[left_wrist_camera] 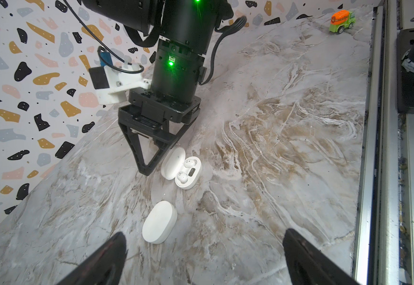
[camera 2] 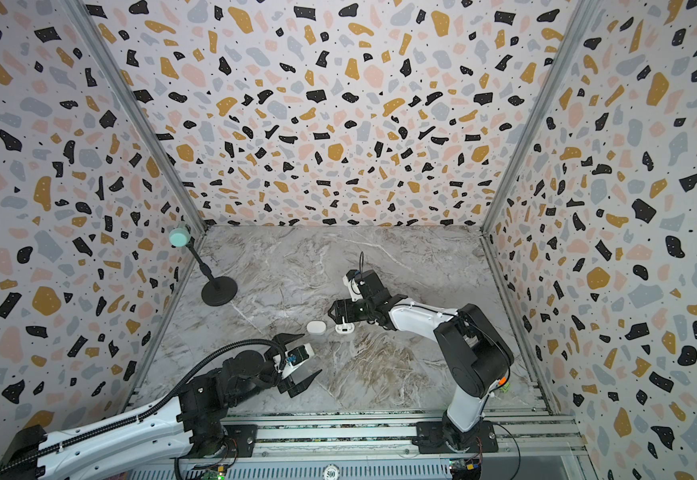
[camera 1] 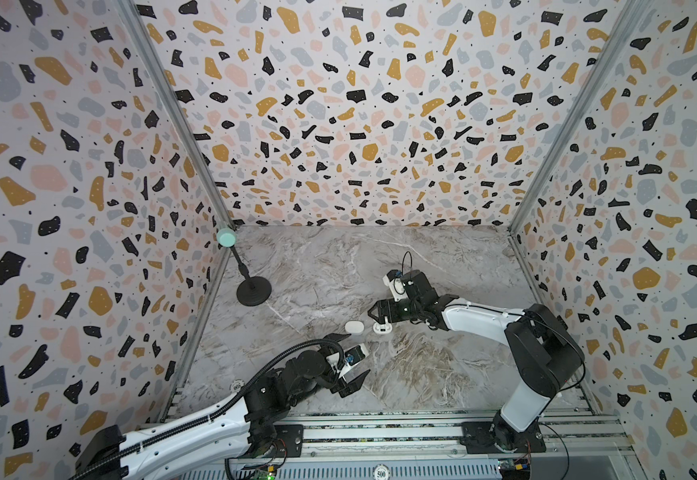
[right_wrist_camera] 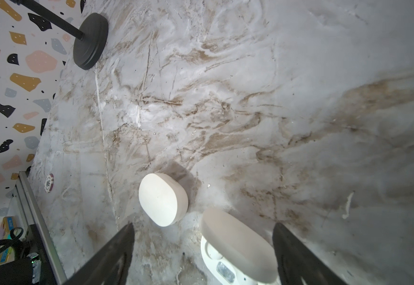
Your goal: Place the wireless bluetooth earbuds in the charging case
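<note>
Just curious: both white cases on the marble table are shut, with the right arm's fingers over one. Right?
Not both: the closed case is, but the open case shows two earbuds seated inside, per the left wrist view; the right arm's fingers are over that one.

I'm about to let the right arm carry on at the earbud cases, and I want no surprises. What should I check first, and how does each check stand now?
1. Two tiny white earbuds seated in the open white oval charging case: ok.
2. That case's lid shut: not ok, it stands open.
3. Right gripper open, with nothing between its fingers: ok.
4. Left gripper open, empty, back from both cases: ok.
5. Closed white pebble-shaped case holds its own earbuds: cannot tell.
</note>
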